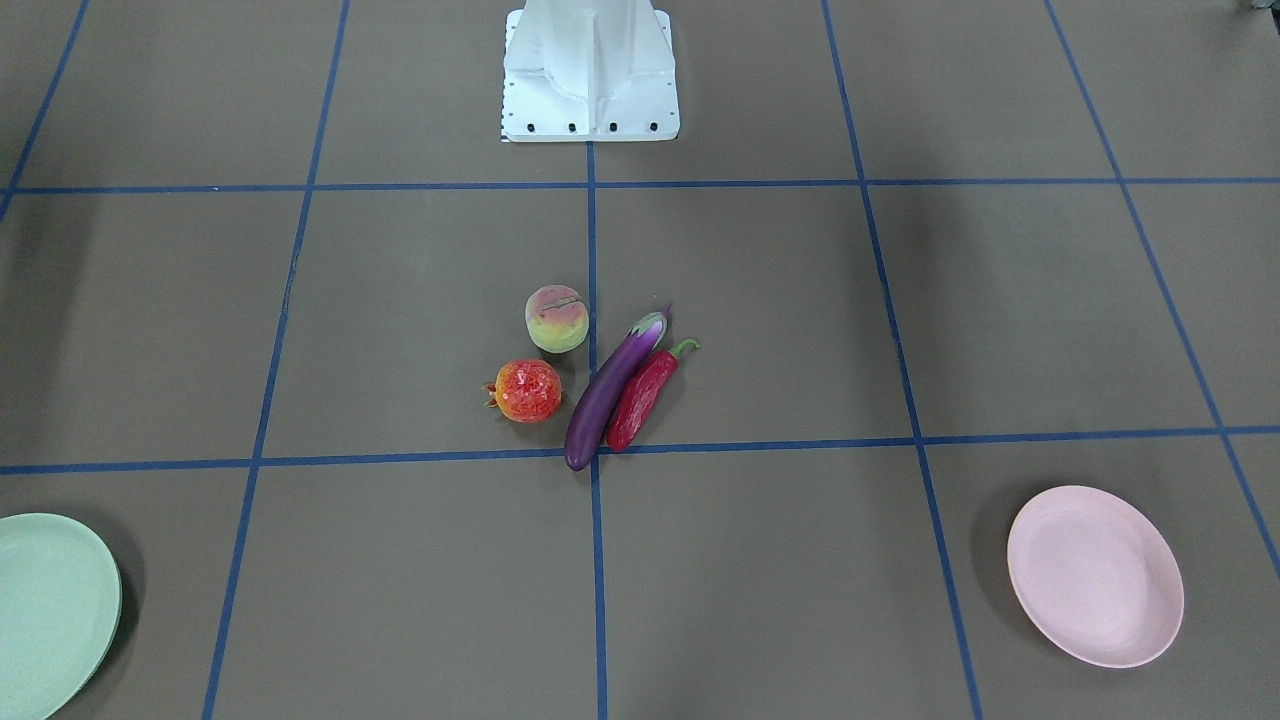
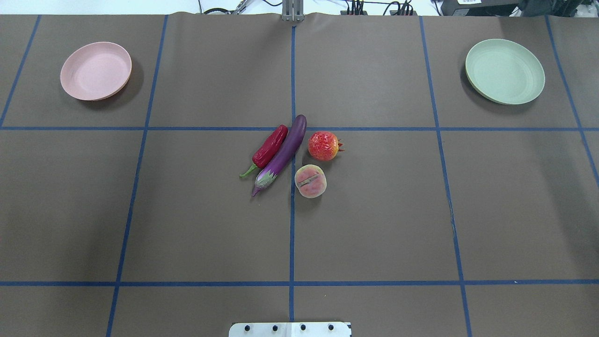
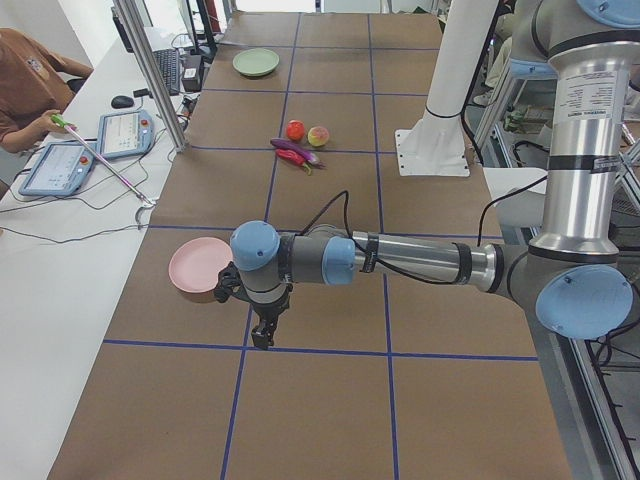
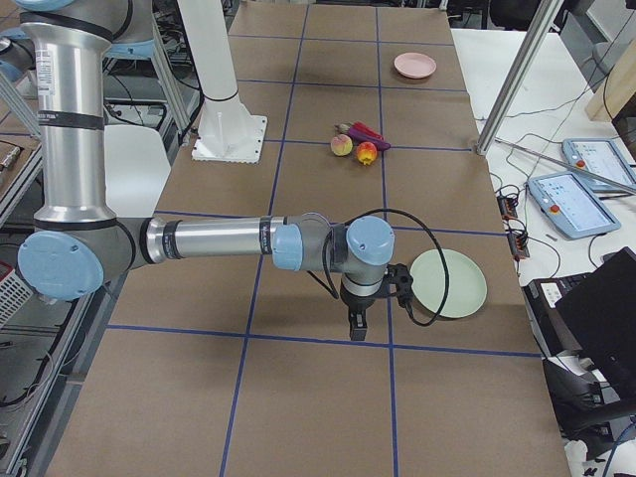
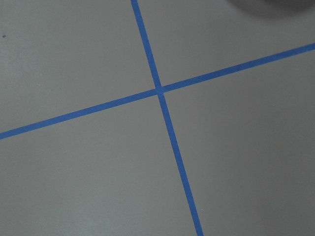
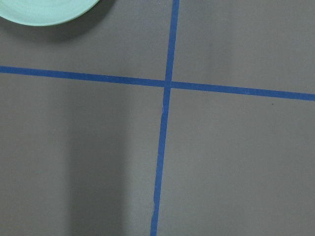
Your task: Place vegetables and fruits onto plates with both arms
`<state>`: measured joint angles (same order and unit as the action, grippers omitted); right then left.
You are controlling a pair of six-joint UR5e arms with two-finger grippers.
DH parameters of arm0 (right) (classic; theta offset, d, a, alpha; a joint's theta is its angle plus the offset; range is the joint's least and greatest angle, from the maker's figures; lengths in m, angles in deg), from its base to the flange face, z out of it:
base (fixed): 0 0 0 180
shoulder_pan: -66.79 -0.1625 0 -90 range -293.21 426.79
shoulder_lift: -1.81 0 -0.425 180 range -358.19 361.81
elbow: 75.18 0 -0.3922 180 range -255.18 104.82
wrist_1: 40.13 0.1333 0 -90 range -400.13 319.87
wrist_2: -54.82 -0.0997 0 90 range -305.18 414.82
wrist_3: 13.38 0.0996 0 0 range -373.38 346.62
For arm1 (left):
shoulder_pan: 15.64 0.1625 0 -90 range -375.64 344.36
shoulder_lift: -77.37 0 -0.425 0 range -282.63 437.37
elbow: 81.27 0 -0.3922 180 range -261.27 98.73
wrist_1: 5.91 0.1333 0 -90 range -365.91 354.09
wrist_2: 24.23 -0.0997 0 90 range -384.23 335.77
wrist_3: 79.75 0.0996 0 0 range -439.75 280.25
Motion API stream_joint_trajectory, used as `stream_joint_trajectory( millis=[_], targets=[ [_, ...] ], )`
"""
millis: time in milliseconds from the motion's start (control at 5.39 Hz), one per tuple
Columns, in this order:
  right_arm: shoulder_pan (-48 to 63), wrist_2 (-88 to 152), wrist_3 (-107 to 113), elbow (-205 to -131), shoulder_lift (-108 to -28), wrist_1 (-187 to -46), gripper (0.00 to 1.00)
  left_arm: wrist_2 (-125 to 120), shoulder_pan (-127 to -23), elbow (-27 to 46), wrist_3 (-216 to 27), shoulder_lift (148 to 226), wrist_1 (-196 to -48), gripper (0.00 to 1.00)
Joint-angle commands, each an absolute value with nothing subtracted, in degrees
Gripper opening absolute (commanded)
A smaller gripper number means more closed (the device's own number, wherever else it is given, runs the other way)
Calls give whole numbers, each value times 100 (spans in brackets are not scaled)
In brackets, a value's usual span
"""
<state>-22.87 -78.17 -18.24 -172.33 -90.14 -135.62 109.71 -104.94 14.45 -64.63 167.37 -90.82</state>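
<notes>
The purple eggplant (image 2: pixel 282 153) and the red chili (image 2: pixel 269 147) lie side by side, touching, at the table's middle. The pomegranate (image 2: pixel 323 145) and the peach (image 2: pixel 310 181) sit just to their right. The pink plate (image 2: pixel 96 70) is far left and the green plate (image 2: pixel 505 71) far right, both empty. My left gripper (image 3: pixel 262 335) hangs high over the table beside the pink plate (image 3: pixel 200 268). My right gripper (image 4: pixel 357 326) hangs beside the green plate (image 4: pixel 449 283). Both show only in the side views, so I cannot tell whether they are open or shut.
The white pedestal base (image 1: pixel 590 75) stands at the robot's edge of the table. Blue tape lines (image 2: pixel 292 234) divide the brown surface into squares. An operator (image 3: pixel 25 85) with tablets sits at a side bench, and a metal post (image 3: pixel 150 70) stands by the table edge.
</notes>
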Motion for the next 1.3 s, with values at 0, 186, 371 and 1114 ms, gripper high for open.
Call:
stream_joint_trajectory(
  millis=[0, 186, 371, 1114],
  targets=[
    [-2286, -7825, -1821, -17230, -9013, -13471, 100, 10971, -10494, 1444, -6454, 16746, -9082, 100],
    [-2286, -7851, -1813, -17247, -9013, -13470, 100, 10971, -10485, 1479, -6480, 16841, -9073, 100],
    [-2286, -7921, -1813, -17256, -9013, -13462, 100, 10980, -10459, 1462, -6481, 17095, -9038, 100],
    [-2286, -8176, -1830, -17283, -9013, -13461, 100, 10980, -10019, 1628, -6489, 17430, -9633, 100]
  ],
)
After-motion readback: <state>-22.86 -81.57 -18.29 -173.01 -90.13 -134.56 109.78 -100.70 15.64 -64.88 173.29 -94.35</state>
